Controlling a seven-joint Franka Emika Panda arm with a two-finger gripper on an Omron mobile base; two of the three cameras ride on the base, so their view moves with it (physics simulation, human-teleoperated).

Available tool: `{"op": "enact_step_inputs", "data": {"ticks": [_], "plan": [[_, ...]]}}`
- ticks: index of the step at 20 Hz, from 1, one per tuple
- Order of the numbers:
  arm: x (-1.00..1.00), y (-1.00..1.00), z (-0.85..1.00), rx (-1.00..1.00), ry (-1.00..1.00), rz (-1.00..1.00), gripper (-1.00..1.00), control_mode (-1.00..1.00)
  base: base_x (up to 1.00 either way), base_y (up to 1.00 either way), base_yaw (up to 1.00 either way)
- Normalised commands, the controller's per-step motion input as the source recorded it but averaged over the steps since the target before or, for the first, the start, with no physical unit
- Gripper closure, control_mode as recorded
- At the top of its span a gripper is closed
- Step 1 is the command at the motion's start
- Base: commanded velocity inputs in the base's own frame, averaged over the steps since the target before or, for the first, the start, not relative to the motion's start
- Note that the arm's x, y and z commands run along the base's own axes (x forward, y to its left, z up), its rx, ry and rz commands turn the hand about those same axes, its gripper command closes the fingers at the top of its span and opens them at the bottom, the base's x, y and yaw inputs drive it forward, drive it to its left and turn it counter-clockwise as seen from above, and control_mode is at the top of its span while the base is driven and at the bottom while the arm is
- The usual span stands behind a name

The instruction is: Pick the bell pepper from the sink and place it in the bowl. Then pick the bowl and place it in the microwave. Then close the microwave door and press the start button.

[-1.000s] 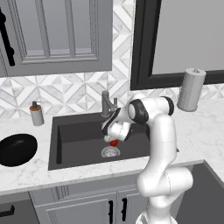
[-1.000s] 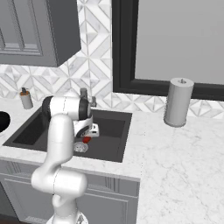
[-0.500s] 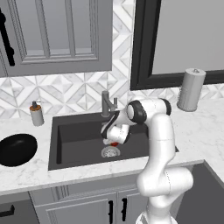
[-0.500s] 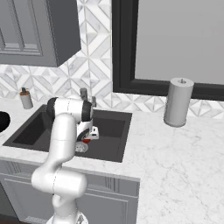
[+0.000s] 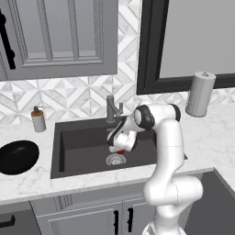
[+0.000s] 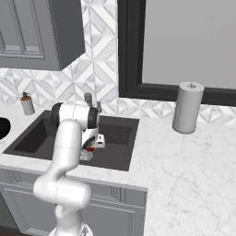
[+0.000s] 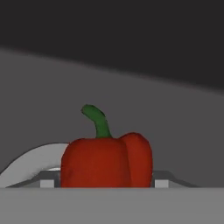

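Red pepper (image 7: 107, 159) sits on the sink (image 5: 82, 142) floor, just beside the steel drain (image 5: 115, 159), on its side with its green stem pointing sideways. Hand view puts it square between the two fingertips (image 7: 46, 183), which show low at either flank; whether the pads touch the skin I cannot tell. Tool (image 5: 120, 148) is down inside the basin, over the pepper; in the right base view only a sliver of red shows under it (image 6: 91, 148). Jaws partly apart, no firm hold visible, nothing lifted.

Step in hand, by my judgement: grasp the pepper.

Notes for doing it well:
- Close evenly on the widest part of the body, not by the stem; the skin looks glossy and the lobes rounded, so a high or off-centre pinch may squirt it out.
- Keep the tool low enough that the pads bear below the shoulder.
- Lift straight up until clear of the sink wall and faucet (image 5: 111, 108) before swinging.
- Bowl (image 5: 17, 156) waits on the bench (image 5: 27, 181) left of the sink, well apart; carry low and release over its middle.
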Motion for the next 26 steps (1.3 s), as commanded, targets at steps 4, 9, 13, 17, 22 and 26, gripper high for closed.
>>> {"op": "enact_step_inputs", "data": {"ticks": [4, 9, 13, 17, 22, 26], "plan": [[-0.62, -0.25, 0.81, 0.01, -0.08, -0.05, 1.00, -1.00, 0.00, 0.00, 0.00], [-0.36, -0.46, 1.00, 0.06, -0.32, -0.02, 1.00, -1.00, 0.00, 0.00, 0.00], [-0.39, -0.78, 1.00, 0.10, -0.25, -0.03, 1.00, -1.00, 0.00, 0.00, 0.00], [-0.41, -0.98, 0.79, 0.12, -0.08, -0.08, 1.00, -1.00, 0.00, 0.00, 0.00], [-0.50, -0.79, 0.84, 0.10, -0.12, -0.05, 1.00, -1.00, 0.00, 0.00, 0.00], [-0.64, -0.28, 1.00, 0.10, -0.29, 0.00, 1.00, -1.00, 0.00, 0.00, 0.00]]}}
